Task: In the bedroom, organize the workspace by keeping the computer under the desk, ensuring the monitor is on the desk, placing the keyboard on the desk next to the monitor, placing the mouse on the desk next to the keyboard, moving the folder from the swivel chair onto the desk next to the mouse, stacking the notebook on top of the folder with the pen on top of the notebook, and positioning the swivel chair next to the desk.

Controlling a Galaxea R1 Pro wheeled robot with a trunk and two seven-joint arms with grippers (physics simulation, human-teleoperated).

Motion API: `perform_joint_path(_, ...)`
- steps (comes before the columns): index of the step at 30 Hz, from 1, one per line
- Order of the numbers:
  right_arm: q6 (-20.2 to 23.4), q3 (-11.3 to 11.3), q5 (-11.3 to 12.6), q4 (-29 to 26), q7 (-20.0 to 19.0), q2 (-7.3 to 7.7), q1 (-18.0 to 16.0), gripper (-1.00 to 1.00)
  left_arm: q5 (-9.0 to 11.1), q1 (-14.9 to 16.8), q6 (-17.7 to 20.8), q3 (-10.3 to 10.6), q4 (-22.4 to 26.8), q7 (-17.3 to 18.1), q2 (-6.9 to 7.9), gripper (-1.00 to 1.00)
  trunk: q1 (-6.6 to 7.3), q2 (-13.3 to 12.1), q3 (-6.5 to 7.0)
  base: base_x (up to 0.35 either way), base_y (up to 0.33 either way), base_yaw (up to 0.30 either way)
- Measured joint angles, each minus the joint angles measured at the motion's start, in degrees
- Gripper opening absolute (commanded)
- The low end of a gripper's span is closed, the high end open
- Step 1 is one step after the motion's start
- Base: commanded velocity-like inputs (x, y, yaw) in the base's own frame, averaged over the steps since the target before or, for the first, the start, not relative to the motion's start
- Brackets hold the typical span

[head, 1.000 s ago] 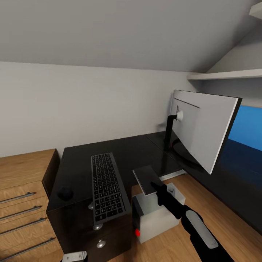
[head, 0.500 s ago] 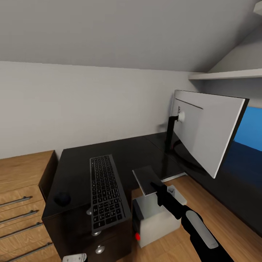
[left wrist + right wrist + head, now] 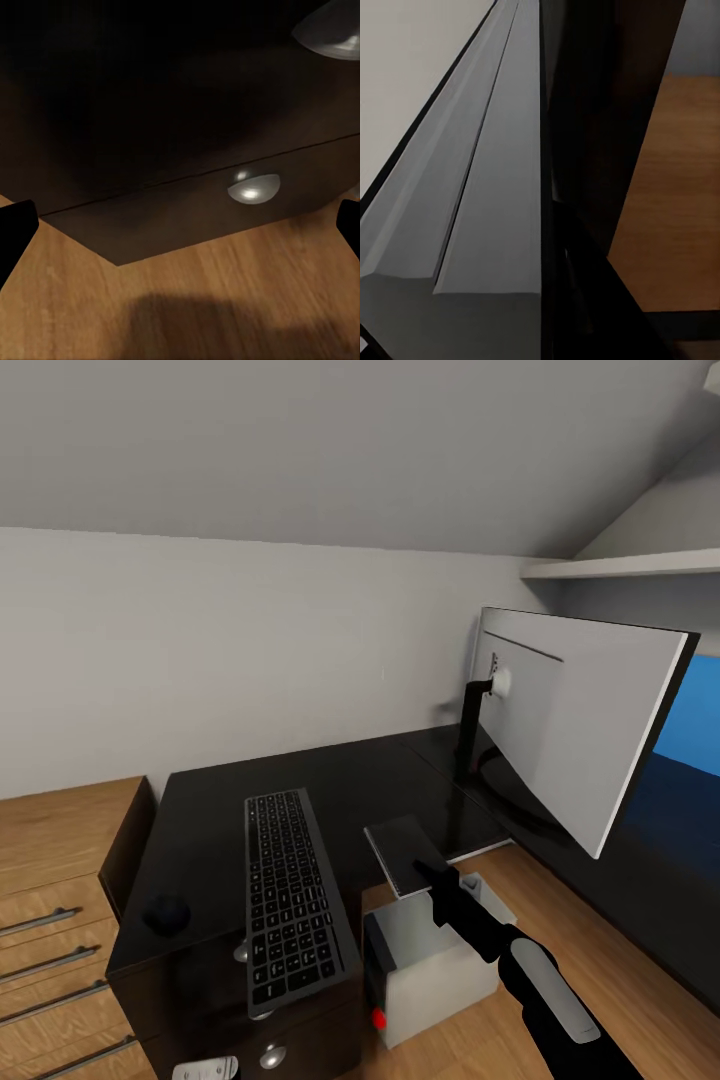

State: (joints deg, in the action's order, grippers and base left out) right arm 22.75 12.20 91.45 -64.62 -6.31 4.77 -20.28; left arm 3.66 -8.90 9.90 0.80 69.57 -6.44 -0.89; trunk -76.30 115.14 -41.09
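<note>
At the bottom edge of the head view, a pale piece of the left arm is cut off by the frame. In the left wrist view the left gripper (image 3: 180,225) shows two dark fingertips (image 3: 15,225) at opposite sides, spread wide with nothing between them, facing the desk's dark drawer fronts and a round silver knob (image 3: 253,187) above the wood floor (image 3: 187,300).

The right gripper (image 3: 428,872) is clamped on the near corner of the notebook (image 3: 403,852), holding it in the air just off the desk's inner edge, above the computer (image 3: 432,960). The computer stands on the floor in the crook of the desk (image 3: 380,780), its front mostly hidden apart from a red button. In the right wrist view the notebook's grey cover (image 3: 472,210) runs edge-on and blurred.

The keyboard (image 3: 291,895) lies along the desk's near end, overhanging its front edge; its key legends are too small to read. The mouse (image 3: 166,913) sits near the desk's left edge. Farther back the monitor (image 3: 575,710) stands on the desk's right wing, showing its pale back, with no readable brand.
</note>
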Motion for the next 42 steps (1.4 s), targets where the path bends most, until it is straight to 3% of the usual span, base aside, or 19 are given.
perform_joint_path(19, 0.0, 0.0, -0.1, -0.1, 0.1, 0.01, 0.0, -1.00, 0.0, 0.0, 0.0, 0.0, 0.0, 0.0, 0.00, 1.00, 0.00, 0.0, 0.00, 0.000, 0.000, 0.000)
perform_joint_path(20, 0.0, 0.0, -0.1, -0.1, 0.1, 0.03, 0.0, 1.00, 0.0, 0.0, 0.0, 0.0, 0.0, 0.0, 0.00, 1.00, 0.00, 0.0, 0.00, 0.000, 0.000, 0.000)
perform_joint_path(42, 0.0, 0.0, -0.7, -0.1, 0.1, 0.17, 0.0, 1.00, 0.0, 0.0, -0.1, 0.0, -0.2, 0.0, 0.00, 1.00, -0.01, 0.0, -0.01, -0.008, 0.000, 0.000)
